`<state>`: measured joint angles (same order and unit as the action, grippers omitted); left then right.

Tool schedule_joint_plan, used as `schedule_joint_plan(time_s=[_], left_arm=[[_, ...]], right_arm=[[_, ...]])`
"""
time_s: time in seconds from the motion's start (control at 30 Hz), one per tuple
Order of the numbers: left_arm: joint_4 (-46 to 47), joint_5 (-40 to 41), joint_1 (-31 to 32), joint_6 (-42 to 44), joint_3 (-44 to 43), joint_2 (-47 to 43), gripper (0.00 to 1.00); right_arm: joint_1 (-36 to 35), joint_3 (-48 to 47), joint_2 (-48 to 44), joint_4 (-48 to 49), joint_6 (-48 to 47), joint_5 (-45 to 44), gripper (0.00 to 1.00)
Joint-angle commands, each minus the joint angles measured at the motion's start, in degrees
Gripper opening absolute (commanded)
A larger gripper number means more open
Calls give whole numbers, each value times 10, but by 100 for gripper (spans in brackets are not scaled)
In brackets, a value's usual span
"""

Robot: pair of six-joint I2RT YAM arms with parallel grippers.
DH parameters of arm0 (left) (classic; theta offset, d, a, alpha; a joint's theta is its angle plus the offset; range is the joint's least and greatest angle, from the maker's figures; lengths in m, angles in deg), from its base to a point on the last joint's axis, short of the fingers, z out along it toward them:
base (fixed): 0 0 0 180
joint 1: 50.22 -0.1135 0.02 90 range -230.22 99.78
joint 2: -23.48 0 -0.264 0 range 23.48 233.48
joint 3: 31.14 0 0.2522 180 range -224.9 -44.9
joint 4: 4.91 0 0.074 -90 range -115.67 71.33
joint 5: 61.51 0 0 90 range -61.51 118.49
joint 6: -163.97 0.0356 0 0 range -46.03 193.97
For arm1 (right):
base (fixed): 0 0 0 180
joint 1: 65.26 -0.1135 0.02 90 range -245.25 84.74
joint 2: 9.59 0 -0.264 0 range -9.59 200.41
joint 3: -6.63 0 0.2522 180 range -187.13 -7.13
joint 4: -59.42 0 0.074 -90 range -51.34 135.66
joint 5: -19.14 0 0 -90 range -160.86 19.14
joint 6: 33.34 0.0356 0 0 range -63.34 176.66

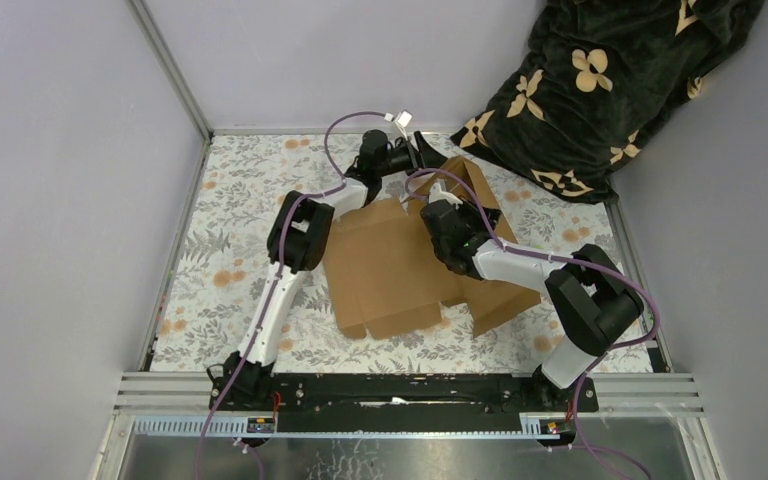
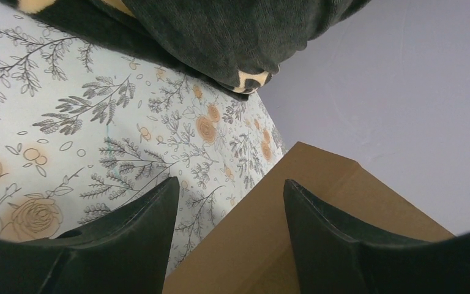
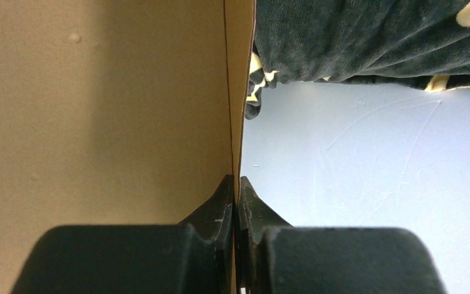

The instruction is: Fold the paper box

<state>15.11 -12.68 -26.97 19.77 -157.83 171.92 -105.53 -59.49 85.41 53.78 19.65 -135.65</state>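
Tabletop (image 1: 220, 250): covered with a floral-printed cloth; it is seen beneath and ahead of the left end effector in the left wrist view.
Blanket (image 1: 600, 90): dark, with a beige flower pattern, heaped at the far right corner, beyond both end effectors; it is seen ahead of the fingers in each wrist view.
Paper box (image 1: 390, 270): plain brown cardboard, partly folded. Its wide panel is laid flat on the tabletop, on the near side of both end effectors, and a panel on its far right side is raised upright. The raised panel's edge is clamped in the right end effector. The brown surface extends to the left of that end effector in the right wrist view (image 3: 98, 122).
Left arm (image 1: 290, 260): reached out over the left edge of the box, with the wrist turned to the right.
Right arm (image 1: 580, 300): bent at the elbow, with the forearm laid across the right part of the box.
Left end effector (image 1: 425, 150): fingers held apart. A raised cardboard corner is seen just ahead of and below the gap, towards the right finger (image 2: 343, 184); whether it is touched cannot be told.
Right end effector (image 3: 237, 190): fingers pressed together on the thin edge of the upright cardboard panel.
Cable (image 1: 360, 118): purple, looped above the left wrist.
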Motion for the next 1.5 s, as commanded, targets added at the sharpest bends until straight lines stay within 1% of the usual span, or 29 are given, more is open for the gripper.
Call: schedule_joint_plan(time_s=[0.0, 0.1, 0.33, 0.53, 0.77, 0.93, 1.13, 1.3, 1.47], left_arm=[[1, -22, 9, 16, -18, -23, 70], [5, -27, 10, 17, -6, -28, 70], [49, -20, 11, 27, 93, -62, 70], [91, -12, 11, 24, 145, -69, 69], [93, -3, 6, 46, 176, -77, 69], [108, 2, -6, 47, 199, -82, 70], [176, -4, -33, 16, 248, -85, 70], [226, -18, -50, -4, 276, -87, 70], [317, -39, -62, -47, 302, -85, 70]], right_arm=[[5, 1, 0, 7, 38, 19, 0], [5, -3, -2, 7, 36, 16, 0], [4, -14, -9, 4, 33, 4, 0], [-4, -14, -17, 10, 18, -10, 0], [-27, -4, -16, 85, -67, -50, 0], [-43, 6, -7, 164, -153, -77, 0], [-63, 31, 4, 267, -249, -100, 0], [-72, 52, 13, 341, -309, -110, 0], [-78, 59, 19, 365, -332, -115, 0]])
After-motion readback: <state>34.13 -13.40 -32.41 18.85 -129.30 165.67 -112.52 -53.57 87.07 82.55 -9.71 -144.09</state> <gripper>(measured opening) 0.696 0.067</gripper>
